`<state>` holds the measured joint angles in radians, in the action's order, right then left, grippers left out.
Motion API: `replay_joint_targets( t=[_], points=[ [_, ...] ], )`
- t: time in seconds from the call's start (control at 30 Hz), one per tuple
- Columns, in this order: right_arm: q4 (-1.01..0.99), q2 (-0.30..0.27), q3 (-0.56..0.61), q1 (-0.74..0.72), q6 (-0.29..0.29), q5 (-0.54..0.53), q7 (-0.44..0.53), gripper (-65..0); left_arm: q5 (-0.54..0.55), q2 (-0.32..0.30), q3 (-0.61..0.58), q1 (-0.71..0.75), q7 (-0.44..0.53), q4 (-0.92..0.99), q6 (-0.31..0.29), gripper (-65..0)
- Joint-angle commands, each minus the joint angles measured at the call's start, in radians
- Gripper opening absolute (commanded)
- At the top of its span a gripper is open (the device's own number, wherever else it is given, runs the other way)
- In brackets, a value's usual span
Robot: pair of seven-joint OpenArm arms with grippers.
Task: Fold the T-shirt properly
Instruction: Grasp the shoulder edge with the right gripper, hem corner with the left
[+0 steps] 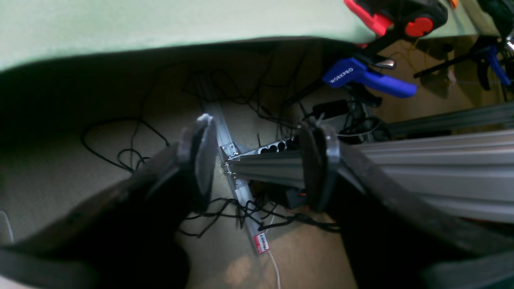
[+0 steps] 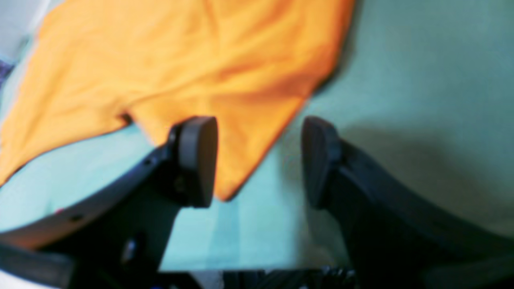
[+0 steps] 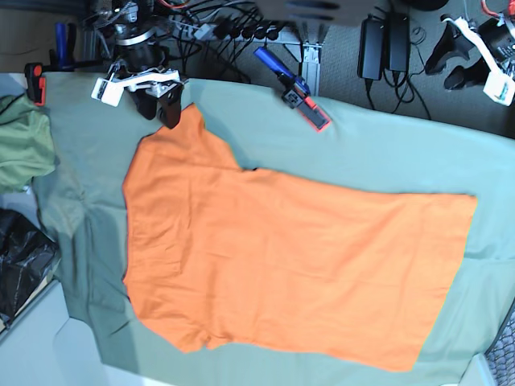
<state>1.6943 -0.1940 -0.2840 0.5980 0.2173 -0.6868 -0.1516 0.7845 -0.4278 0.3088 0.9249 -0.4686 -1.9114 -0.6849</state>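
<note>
On the base view's left, the right pincer point(image 3: 158, 100) hangs released, its jaws spread with nothing between them, high above the tip of one sleeve of the T-shirt point(image 3: 282, 257). The right wrist view shows that sleeve corner point(image 2: 229, 176) lying flat on the green surface point(image 2: 401, 80) between the two pads, untouched. The shirt is thin, limp fabric: light, soft, sure to drape and wrinkle when lifted, and likely to drag on the cloth beneath rather than slide cleanly. I judge a pinch on a hem, sleeve edge or shoulder corner the best hold, taken low so that both layers are caught together.

Moving rightward, the T-shirt is spread open across the middle of the surface point(image 3: 386, 145). Its long axis runs left to right in the base view, shoulders and sleeves at the left end, straight bottom hem at the right end. The neck label cannot be made out.

At the far right, the left pincer point(image 3: 471, 56) is parked off the surface, well apart from the shirt; its wrist view shows it point(image 1: 261, 168) released and empty over floor cables.
</note>
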Motion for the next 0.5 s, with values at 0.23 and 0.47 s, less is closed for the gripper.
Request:
replay_joint_targets(
  t=[0.23, 0.47],
  points=[
    [-0.058, 0.069, -0.002, -0.057, -0.034, -0.004, -0.010, -31.4, 0.020, -0.047, 0.008, -0.087, 0.011, -0.014, -0.013, -28.4],
    [-0.058, 0.104, -0.001, -0.057, 0.015, -0.004, -0.055, -31.4, 0.028, -0.060, 0.008, -0.235, 0.010, 0.025, -0.012, -28.4]
  ],
)
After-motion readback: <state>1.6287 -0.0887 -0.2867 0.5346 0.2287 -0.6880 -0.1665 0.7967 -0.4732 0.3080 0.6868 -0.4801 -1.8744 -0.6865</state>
